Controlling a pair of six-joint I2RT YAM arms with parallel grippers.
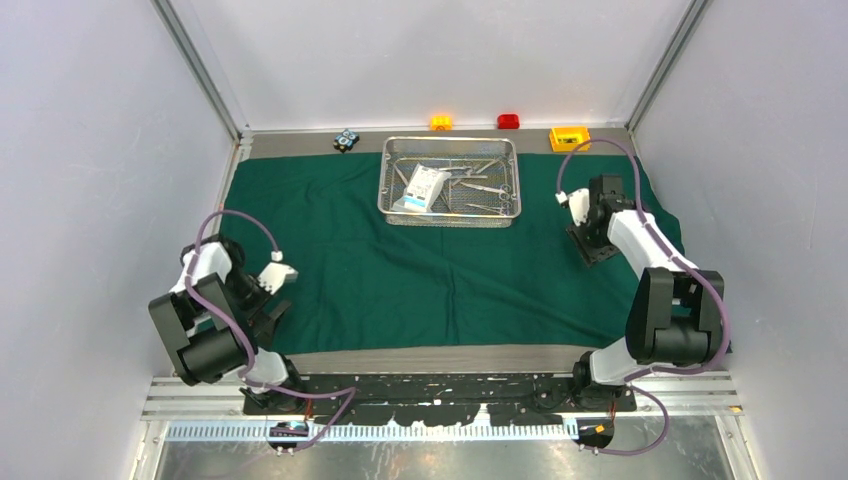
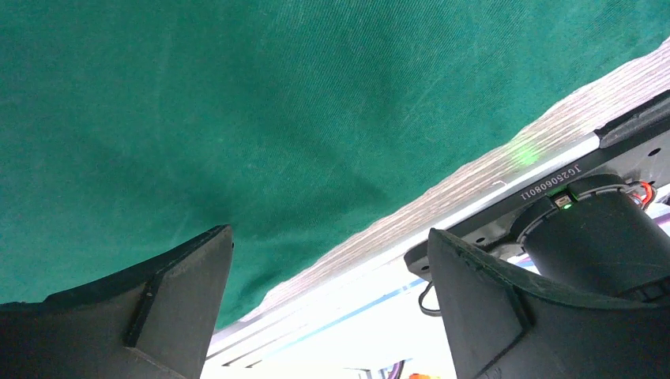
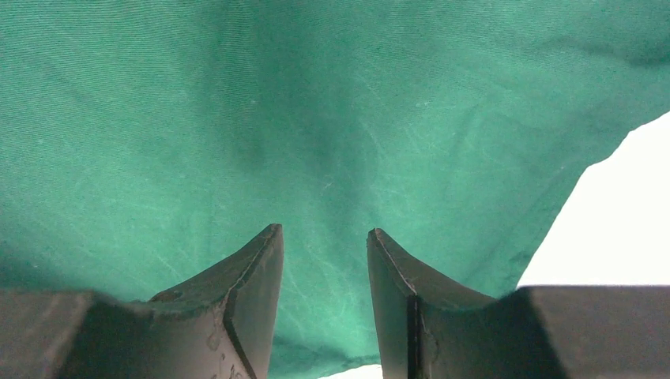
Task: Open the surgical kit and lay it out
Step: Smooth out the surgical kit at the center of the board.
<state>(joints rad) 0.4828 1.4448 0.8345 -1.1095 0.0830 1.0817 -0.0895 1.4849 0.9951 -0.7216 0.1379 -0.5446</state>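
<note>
Landmark: we place everything against the wire-mesh tray (image 1: pixel 449 221), which stands on the far middle of the spread cloth.
Drape: we see the dark green drape (image 1: pixel 400 270) lying open and mostly flat under the tray. It reaches out to both sides of the tray and towards the arms.
Tray contents: inside the tray we make out a flat white pouch (image 1: pixel 425 187) on its left half. Slim silver forceps (image 1: pixel 483 186) lie among other thin steel tools on its right half, and we cannot tell those tools apart.
Left gripper: the left gripper (image 1: pixel 270 312) (image 2: pixel 328 233) is well to the near left of the tray, above the drape's near edge. We see its claw spread wide with nothing in it.
Right gripper: the right gripper (image 1: pixel 596 252) (image 3: pixel 324 229) is to the right of the tray and a little nearer, pointing down at the cloth. We see a narrow gap between its fingers and nothing gripped.
Behind the tray: we see an orange block (image 1: pixel 441 122) and a red block (image 1: pixel 509 121).
Far right of the tray: a yellow box (image 1: pixel 569 137).
Far left of the tray: a small dark object (image 1: pixel 346 139).
</note>
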